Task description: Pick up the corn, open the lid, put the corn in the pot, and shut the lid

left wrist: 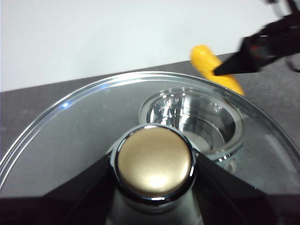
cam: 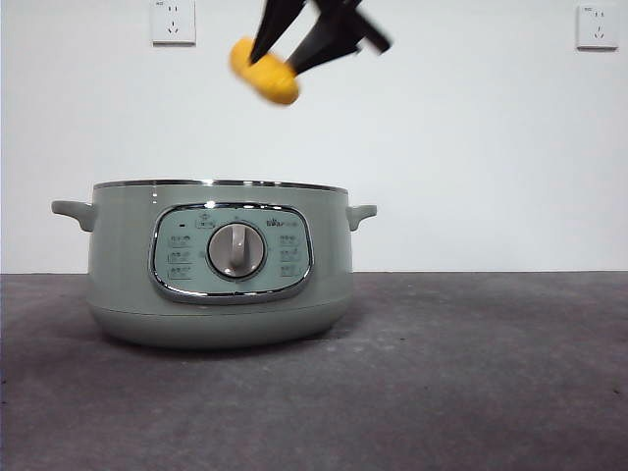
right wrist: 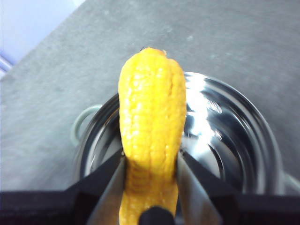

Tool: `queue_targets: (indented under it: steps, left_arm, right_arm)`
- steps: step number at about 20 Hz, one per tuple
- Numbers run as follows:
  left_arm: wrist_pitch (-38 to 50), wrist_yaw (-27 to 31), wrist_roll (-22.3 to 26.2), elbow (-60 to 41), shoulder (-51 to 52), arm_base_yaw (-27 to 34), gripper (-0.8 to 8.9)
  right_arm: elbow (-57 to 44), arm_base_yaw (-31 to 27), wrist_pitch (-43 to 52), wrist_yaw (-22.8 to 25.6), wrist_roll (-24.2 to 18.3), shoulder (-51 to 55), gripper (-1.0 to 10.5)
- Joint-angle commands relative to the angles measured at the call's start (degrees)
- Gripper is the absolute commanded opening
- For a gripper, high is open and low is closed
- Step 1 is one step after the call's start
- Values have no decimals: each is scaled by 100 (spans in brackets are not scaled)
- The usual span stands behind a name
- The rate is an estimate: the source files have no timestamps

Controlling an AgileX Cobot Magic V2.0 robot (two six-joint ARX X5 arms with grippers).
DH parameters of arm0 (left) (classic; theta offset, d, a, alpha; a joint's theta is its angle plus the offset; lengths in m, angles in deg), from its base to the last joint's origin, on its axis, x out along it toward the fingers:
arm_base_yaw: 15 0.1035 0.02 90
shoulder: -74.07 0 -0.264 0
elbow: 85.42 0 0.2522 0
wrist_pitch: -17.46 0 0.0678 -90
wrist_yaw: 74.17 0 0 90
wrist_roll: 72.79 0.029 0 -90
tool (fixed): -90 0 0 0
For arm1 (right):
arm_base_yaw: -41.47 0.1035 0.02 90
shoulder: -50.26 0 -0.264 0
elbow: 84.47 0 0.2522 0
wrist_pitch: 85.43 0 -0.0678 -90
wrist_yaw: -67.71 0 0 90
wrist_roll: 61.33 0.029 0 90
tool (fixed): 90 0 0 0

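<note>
The pale green pot [cam: 118, 265] stands at the left of the front view with no lid on it. My right gripper [cam: 277, 57] is shut on the yellow corn [cam: 265, 74] and holds it high above the pot's open top. In the right wrist view the corn [right wrist: 150, 126] sits between the jaws over the shiny steel inside of the pot [right wrist: 225, 136]. My left gripper [left wrist: 153, 180] is shut on the knob [left wrist: 153, 161] of the glass lid [left wrist: 79, 122] and holds it off the pot. The pot [left wrist: 192, 117] shows through the glass. The corn [left wrist: 211, 63] and right gripper [left wrist: 260, 49] show beyond.
The pot stands on a dark grey table [cam: 471, 373] before a white wall. Two wall sockets [cam: 174, 22] [cam: 597, 26] are high on the wall. The lid and left arm are out of the front view.
</note>
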Motion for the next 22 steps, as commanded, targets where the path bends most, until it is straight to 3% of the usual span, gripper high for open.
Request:
queue_targets:
  steps: [1, 9, 18, 22]
  left_arm:
    - [125, -68, -142, 37, 160, 17, -8]
    - [-116, -221, -136, 37, 282, 17, -8]
    - [-203, -378, -138, 37, 282, 17, -8]
    - [-254, -372, -133, 37, 282, 17, -8]
  right_arm:
    - [417, 90, 7, 151, -68, -586, -13]
    - [815, 151, 52, 645, -225, -1762, -12]
    - [813, 481, -225, 1008, -658, -2297, -13]
    - [813, 605, -278, 1283, -664, -2367, -12]
